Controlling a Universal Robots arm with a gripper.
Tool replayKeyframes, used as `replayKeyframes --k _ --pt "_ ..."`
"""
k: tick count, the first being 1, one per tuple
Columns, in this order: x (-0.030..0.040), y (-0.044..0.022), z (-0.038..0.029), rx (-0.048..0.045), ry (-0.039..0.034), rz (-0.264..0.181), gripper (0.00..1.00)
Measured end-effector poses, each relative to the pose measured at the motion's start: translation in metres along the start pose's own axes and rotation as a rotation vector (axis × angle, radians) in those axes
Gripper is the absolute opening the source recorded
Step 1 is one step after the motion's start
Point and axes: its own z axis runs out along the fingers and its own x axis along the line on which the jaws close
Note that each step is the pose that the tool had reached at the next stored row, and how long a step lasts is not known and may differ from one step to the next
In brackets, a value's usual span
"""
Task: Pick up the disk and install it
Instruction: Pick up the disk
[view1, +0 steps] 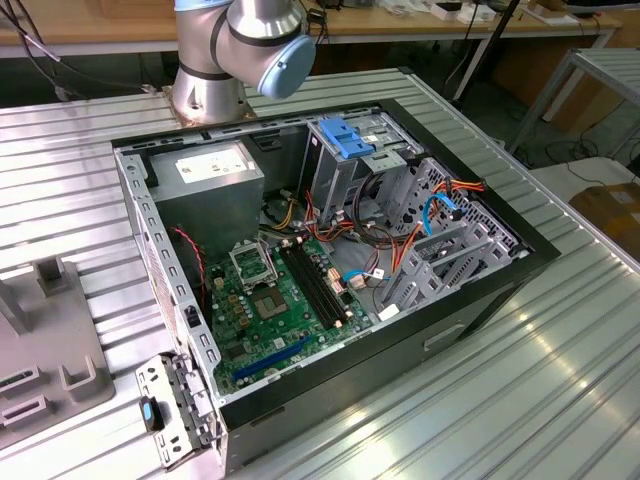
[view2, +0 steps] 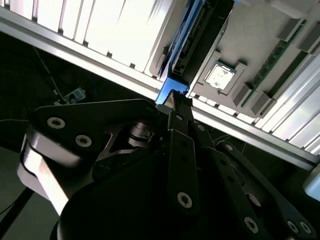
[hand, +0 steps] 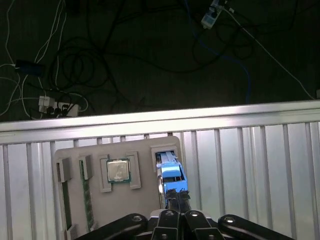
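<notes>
Within clamped hand (hand: 176, 196) — disk (hand: 172, 172), partly hidden

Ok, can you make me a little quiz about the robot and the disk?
1. True or false: the disk stands in a slot of the grey tray.
2. What lies in the tray next to the disk? A) a chip B) a spoon C) a ball
3. Fill in: the gripper is right at the disk's ___ end.

Key: 1 true; 2 A; 3 blue.
</notes>
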Motion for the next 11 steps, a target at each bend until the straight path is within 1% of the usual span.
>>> replayKeyframes --k 3,6,7,9,10,11 --pt "0.0 0.0 0.0 0.0 0.0 0.0 0.12" --pt "0.002 0.0032 0.0001 0.0033 -0.0003 -0.002 0.3" --pt "0.0026 0.004 0.0001 0.0041 -0.0003 -0.003 0.3" --pt "0.0043 0.0065 0.0002 0.0064 -0.0005 -0.004 0.42" --pt "0.0044 0.0065 0.0002 0.0066 -0.0005 -0.005 0.48" --pt "0.0044 0.0065 0.0007 0.0068 -0.0006 -0.005 0.6"
